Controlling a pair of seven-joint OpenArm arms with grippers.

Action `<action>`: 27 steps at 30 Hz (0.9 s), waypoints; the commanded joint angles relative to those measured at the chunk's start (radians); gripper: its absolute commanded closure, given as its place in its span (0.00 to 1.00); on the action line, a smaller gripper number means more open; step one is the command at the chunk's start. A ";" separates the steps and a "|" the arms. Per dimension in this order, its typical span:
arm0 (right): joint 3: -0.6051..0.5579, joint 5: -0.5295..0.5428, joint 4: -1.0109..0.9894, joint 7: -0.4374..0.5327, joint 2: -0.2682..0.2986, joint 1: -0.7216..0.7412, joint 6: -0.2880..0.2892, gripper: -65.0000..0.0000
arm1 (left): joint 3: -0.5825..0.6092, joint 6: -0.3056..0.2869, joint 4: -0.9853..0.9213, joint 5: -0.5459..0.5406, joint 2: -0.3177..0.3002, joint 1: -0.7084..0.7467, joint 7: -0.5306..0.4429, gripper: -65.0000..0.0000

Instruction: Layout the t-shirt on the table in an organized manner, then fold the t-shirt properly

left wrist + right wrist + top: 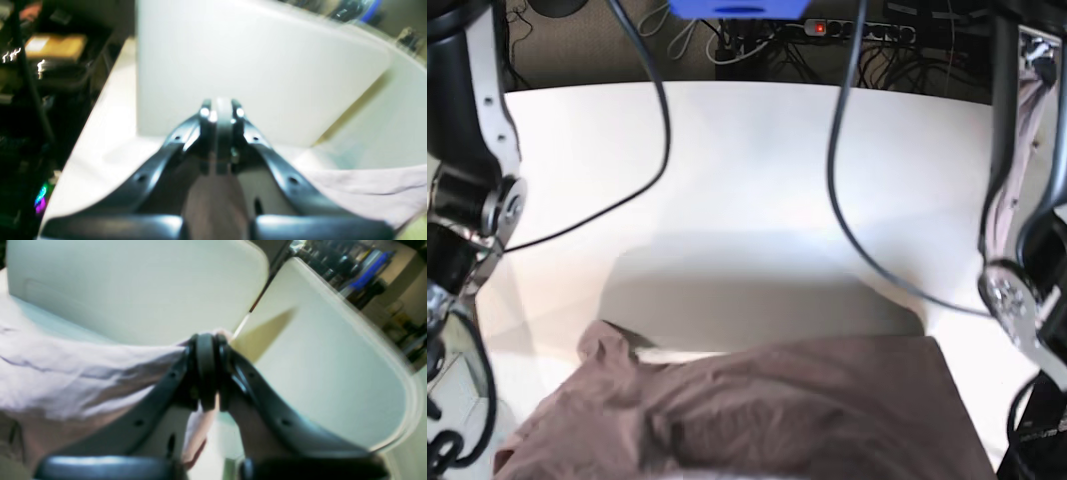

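Mauve-brown cotton t-shirt [757,410] hangs stretched over the near edge of the smooth white table [747,180], left gripper [222,115] and right gripper [206,350] each clamped on its fabric.

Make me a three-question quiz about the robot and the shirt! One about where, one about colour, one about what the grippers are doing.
1. Where is the t-shirt in the base view?
A. near bottom edge
B. far top edge
C. on the floor

2. What colour is the t-shirt?
A. bright green
B. dusty mauve-brown
C. black

3. What is the right gripper doing?
A. wide open
B. shut on the t-shirt
C. holding a cup

Answers:
1 A, the cloth fills the bottom of the base view, on the white table.
2 B, it looks brownish-mauve in the base view.
3 B, cloth is pinched at its tips; the left gripper is shut on cloth too.
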 commanded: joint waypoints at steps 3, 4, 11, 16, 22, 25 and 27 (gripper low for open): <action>0.002 0.000 -0.034 0.042 0.036 0.124 -0.009 1.00 | 0.006 -0.002 -0.037 -0.029 -0.021 -0.103 -0.051 1.00; 0.002 0.000 -0.045 0.042 0.048 0.142 -0.009 1.00 | 0.006 -0.002 -0.049 -0.029 -0.023 -0.103 -0.051 1.00; 0.011 0.003 -0.002 0.008 0.095 0.110 -0.009 1.00 | 0.003 -0.002 -0.057 -0.036 -0.038 -0.103 -0.002 1.00; 0.014 0.004 0.144 -0.001 0.099 -0.111 -0.009 1.00 | -0.074 -0.002 -0.028 -0.105 -0.076 0.035 0.049 1.00; 0.048 0.004 0.287 -0.006 0.023 -0.344 -0.009 1.00 | -0.169 -0.002 0.140 -0.171 -0.076 0.252 0.181 1.00; 0.053 0.004 0.316 -0.006 0.006 -0.430 -0.009 1.00 | -0.212 -0.002 0.247 -0.208 -0.069 0.364 0.242 1.00; 0.054 0.003 0.316 -0.004 -0.020 -0.467 -0.009 1.00 | -0.226 -0.002 0.276 -0.225 -0.066 0.437 0.252 1.00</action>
